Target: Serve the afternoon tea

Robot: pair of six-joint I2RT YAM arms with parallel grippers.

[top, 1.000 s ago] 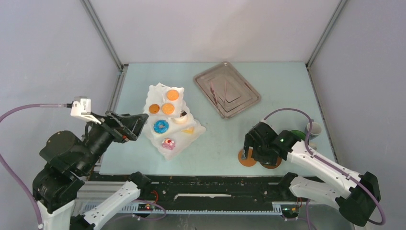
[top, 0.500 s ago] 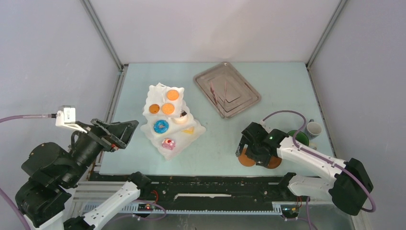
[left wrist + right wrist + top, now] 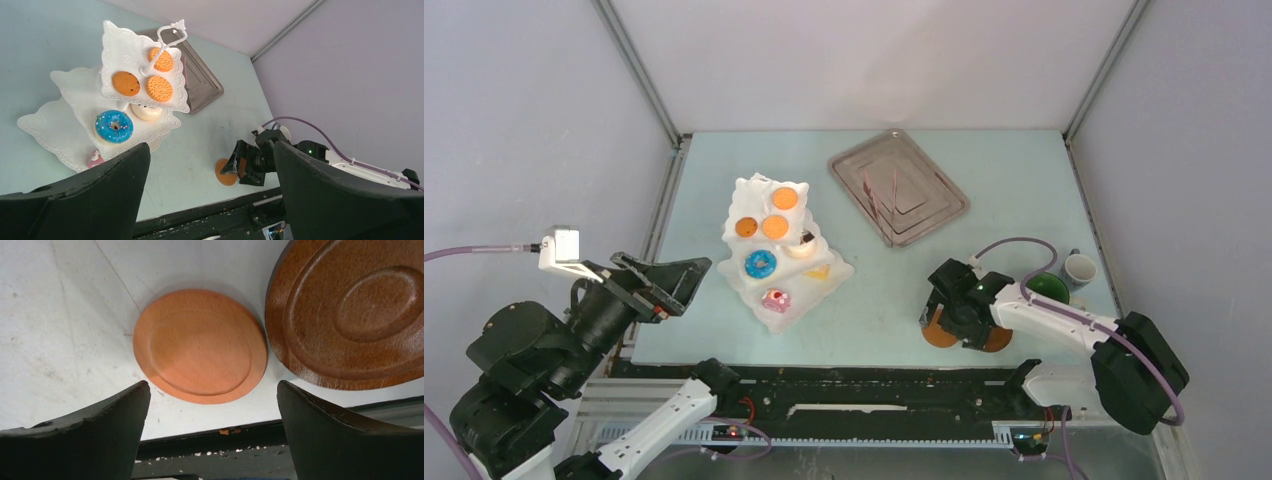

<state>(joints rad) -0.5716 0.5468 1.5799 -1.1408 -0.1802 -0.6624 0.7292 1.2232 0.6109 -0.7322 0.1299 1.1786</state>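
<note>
The white three-tier stand (image 3: 742,192) sits left of centre and holds orange biscuits (image 3: 784,198), a blue doughnut (image 3: 760,264), a small pink cake (image 3: 775,299) and a cake slice (image 3: 819,271). It also shows in the left wrist view (image 3: 120,45). A light brown coaster (image 3: 200,346) and a dark brown coaster (image 3: 355,315) lie side by side at the near right edge. My right gripper (image 3: 951,328) is open just above them, empty. The green-lined mug (image 3: 1049,288) and the small white cup (image 3: 1080,268) stand right of it. My left gripper (image 3: 669,285) is open and empty, raised left of the stand.
A silver metal tray (image 3: 849,160) lies at the back centre with thin pink tongs (image 3: 889,198) in it. Metal frame posts stand at the back corners. The table's front edge (image 3: 210,427) runs close to my right gripper (image 3: 212,440).
My left arm has drawn back to the left and down, away from the stand. My right gripper has shifted slightly left over the coasters. Nothing was picked up.
</note>
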